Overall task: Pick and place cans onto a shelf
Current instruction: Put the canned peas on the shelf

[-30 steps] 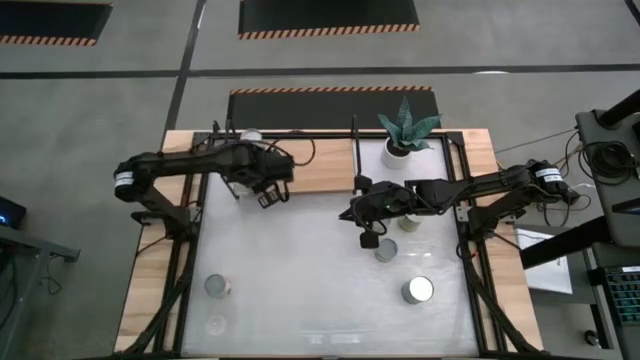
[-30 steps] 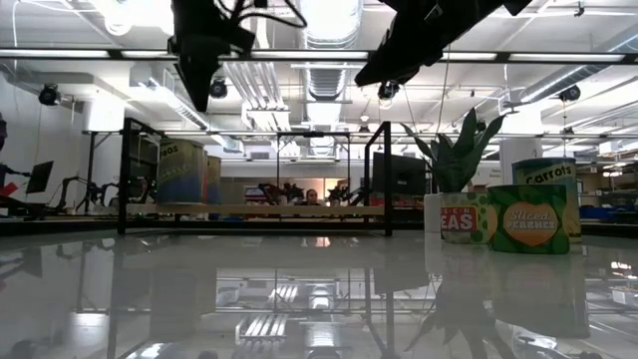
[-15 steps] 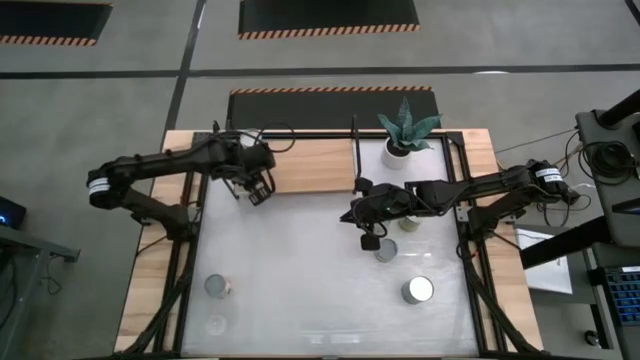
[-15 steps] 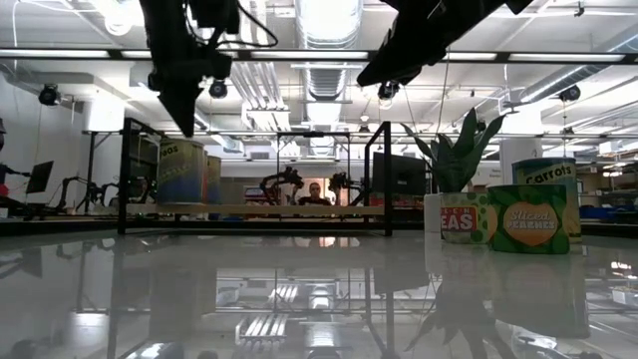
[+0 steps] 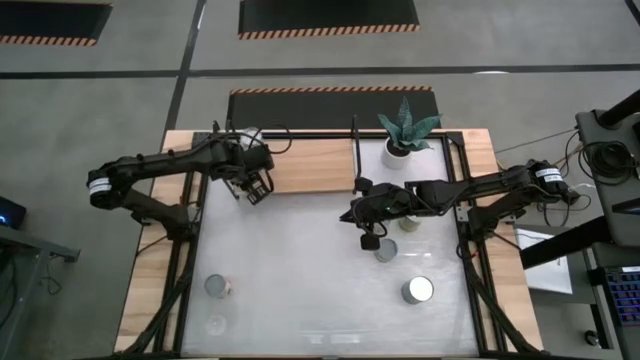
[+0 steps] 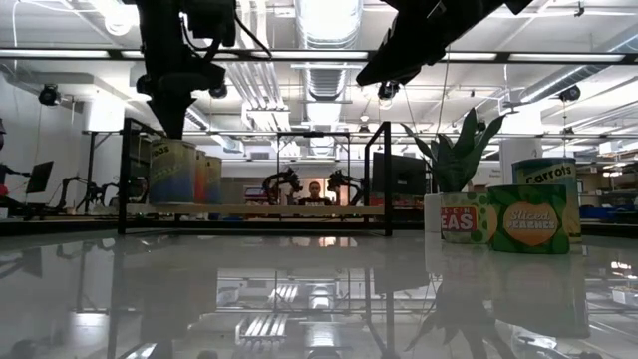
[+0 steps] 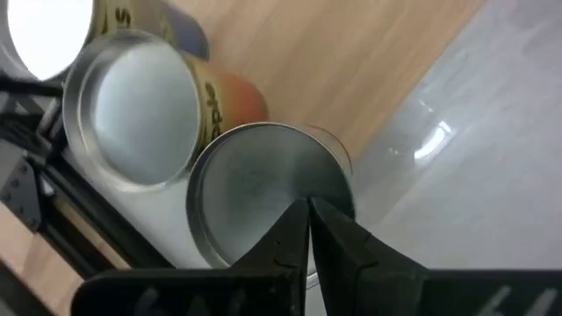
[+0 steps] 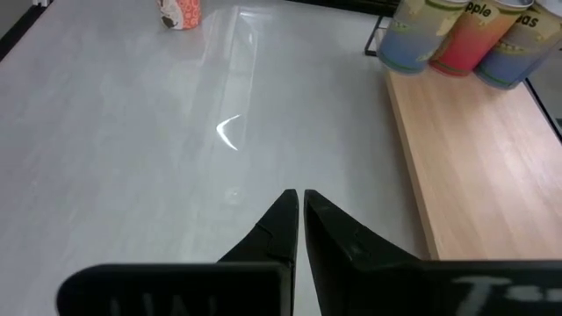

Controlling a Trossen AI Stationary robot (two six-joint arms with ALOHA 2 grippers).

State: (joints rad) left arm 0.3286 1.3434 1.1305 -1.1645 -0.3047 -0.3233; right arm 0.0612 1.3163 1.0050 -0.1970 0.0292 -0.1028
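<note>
Three cans (image 8: pixel 464 33) stand upright in a row at the left end of the wooden shelf (image 5: pixel 320 165). My left gripper (image 7: pixel 307 207) is shut and points down over the silver top of the nearest can (image 7: pixel 255 180), with a second can (image 7: pixel 132 105) beside it. In the low view it (image 6: pixel 169 125) hangs just above these cans (image 6: pixel 171 172). My right gripper (image 8: pixel 300 200) is shut and holds nothing, well above the white table's middle (image 5: pixel 368 238). More cans stand on the table (image 5: pixel 418 290), (image 5: pixel 386 250). My left gripper's shut fingertips (image 7: pixel 299 219) stand over the rim of the can's top (image 7: pixel 263 189), coming from above. I cannot tell whether they touch it. The can stands upright on the shelf.
A white pot with a spiky green plant (image 5: pixel 403 135) stands at the shelf's right end. Labelled cans (image 6: pixel 528 217) stand at the right in the low view. A small can (image 5: pixel 217 286) stands near the table's front left. The shelf's black frame posts (image 6: pixel 128 175) rise beside the cans.
My left gripper has gone toward the table's left edge and down, coming over the cans at the shelf's left end, and its fingers have shut. In the last half second it has barely moved.
</note>
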